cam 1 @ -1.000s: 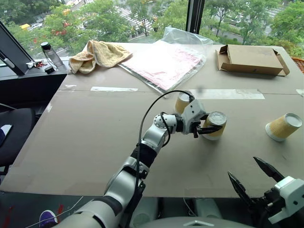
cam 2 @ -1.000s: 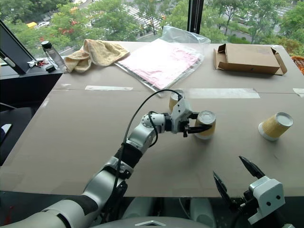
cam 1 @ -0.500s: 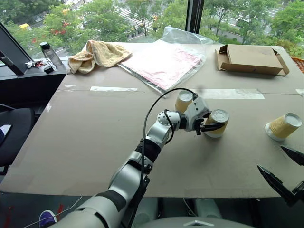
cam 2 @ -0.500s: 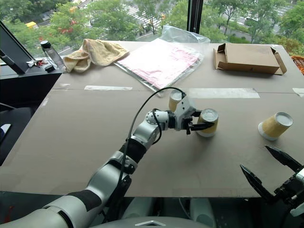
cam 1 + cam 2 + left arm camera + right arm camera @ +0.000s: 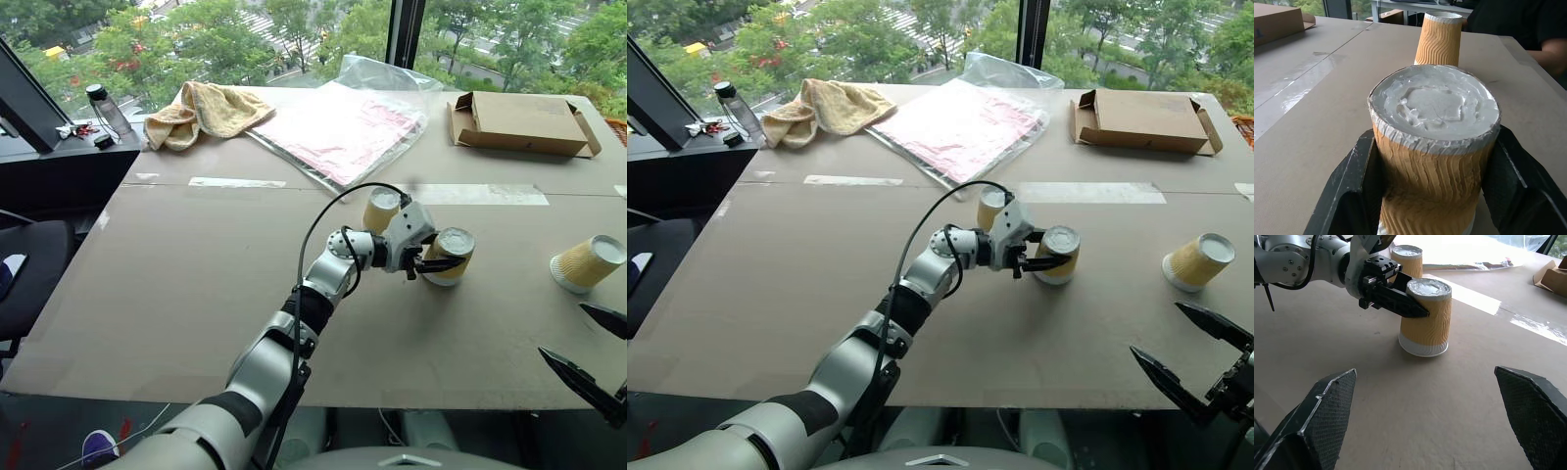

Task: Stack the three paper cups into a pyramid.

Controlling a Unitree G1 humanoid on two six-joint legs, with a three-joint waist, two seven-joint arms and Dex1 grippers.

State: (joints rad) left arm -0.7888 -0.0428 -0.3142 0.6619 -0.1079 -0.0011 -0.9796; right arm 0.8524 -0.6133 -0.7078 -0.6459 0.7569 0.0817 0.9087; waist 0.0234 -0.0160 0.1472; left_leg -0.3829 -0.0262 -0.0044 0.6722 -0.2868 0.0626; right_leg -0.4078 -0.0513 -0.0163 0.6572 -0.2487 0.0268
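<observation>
Right pincer [image 5: 594, 354] has swung outward, jaws spread, beside table edge [image 5: 411, 399].

The left arm reached forward, its gripper [image 5: 443, 260] level, fingers loosely flanking a cup; the right gripper [image 5: 1193, 364] hung wide open.

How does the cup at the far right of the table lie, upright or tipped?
Upright. The far-right cup stands upside down on the table, its white round end facing up.
</observation>
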